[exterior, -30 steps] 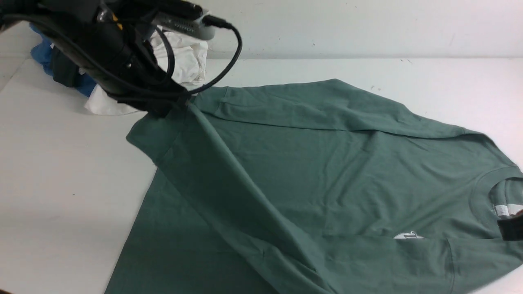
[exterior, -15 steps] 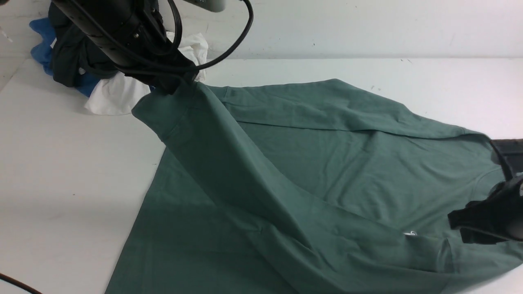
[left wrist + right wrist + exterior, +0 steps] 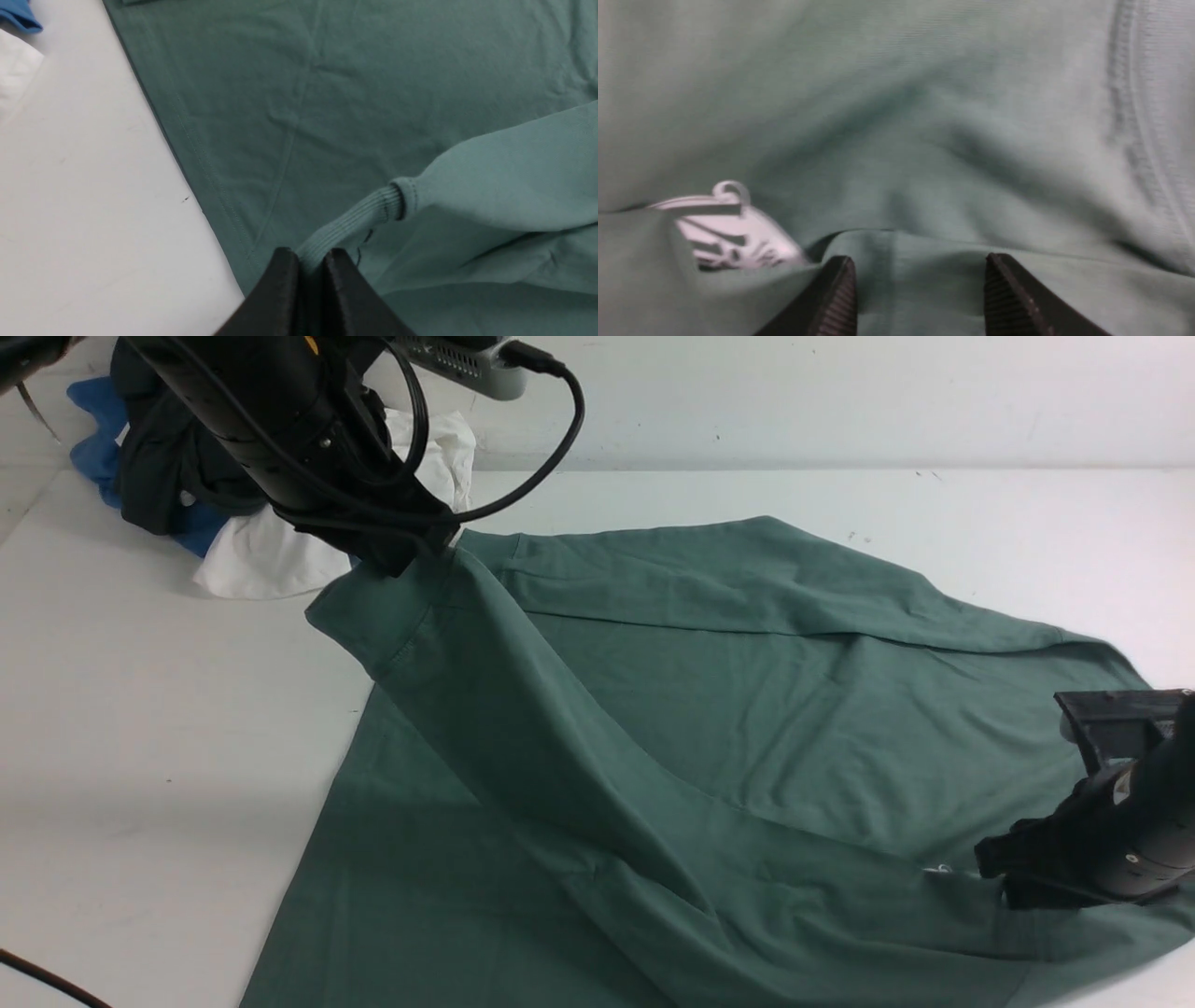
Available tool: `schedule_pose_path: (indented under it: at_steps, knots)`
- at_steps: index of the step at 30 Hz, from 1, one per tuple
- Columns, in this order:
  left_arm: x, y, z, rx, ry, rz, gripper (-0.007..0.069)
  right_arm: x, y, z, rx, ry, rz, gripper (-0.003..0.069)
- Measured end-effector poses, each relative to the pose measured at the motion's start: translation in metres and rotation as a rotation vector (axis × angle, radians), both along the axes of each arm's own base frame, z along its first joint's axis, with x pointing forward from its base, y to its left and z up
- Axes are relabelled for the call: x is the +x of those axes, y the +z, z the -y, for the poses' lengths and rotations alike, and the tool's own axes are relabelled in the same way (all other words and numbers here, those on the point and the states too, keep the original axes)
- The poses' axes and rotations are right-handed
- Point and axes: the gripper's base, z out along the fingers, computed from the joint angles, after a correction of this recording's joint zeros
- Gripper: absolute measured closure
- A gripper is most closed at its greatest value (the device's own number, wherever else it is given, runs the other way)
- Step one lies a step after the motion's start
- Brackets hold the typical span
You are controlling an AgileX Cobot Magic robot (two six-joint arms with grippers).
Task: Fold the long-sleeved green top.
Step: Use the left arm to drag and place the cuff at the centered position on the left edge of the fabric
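Observation:
The green long-sleeved top (image 3: 747, 709) lies spread over the white table, its neck toward the right. My left gripper (image 3: 411, 546) is shut on the ribbed cuff (image 3: 355, 221) of one sleeve and holds that sleeve (image 3: 523, 728) lifted above the top's body, near its hem edge. My right gripper (image 3: 1004, 877) is open, low over the top's chest beside the small white logo (image 3: 733, 233); its fingers (image 3: 838, 291) straddle a fold of green fabric (image 3: 920, 275). The neck label is hidden behind the right arm.
A heap of black, blue and white garments (image 3: 252, 523) sits at the back left, just behind the left arm. Bare white table (image 3: 140, 728) lies left of the top and behind it. A wall runs along the table's far edge.
My left gripper has raised the sleeve cuff and carried it slightly right. My right arm has come in from the right edge to the chest, covering the neck opening.

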Motion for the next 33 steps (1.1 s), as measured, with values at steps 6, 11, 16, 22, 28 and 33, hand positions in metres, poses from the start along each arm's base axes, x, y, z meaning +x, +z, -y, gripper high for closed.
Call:
schedule_pose_path:
  at_steps: [6,11,16,22,28,33]
  knots:
    - [0.0034,-0.0057,0.0012,0.003,0.0,-0.015,0.0592,-0.0014,0.0,-0.0137,-0.033,0.079,0.009,0.0344]
    - [0.0039,-0.0066,0.0014,0.004,-0.003,-0.017,0.0592,-0.0018,-0.0001,-0.0117,-0.059,0.076,0.004,0.0463]
    - [0.0039,-0.0066,0.0014,0.004,-0.003,-0.017,0.0592,-0.0024,-0.0003,-0.0112,-0.063,0.076,-0.003,0.0609]
    - [0.0037,-0.0067,0.0014,0.005,-0.003,-0.019,0.0592,-0.0025,-0.0003,-0.0112,-0.063,0.076,-0.004,0.067]
    - [0.0031,-0.0069,0.0013,0.007,-0.005,-0.025,0.0592,-0.0025,-0.0003,-0.011,-0.063,0.069,-0.004,0.0648]
    - [0.0022,-0.0074,0.001,0.011,-0.006,-0.036,0.0592,-0.0009,0.0002,-0.0108,-0.061,0.052,0.014,0.0524]
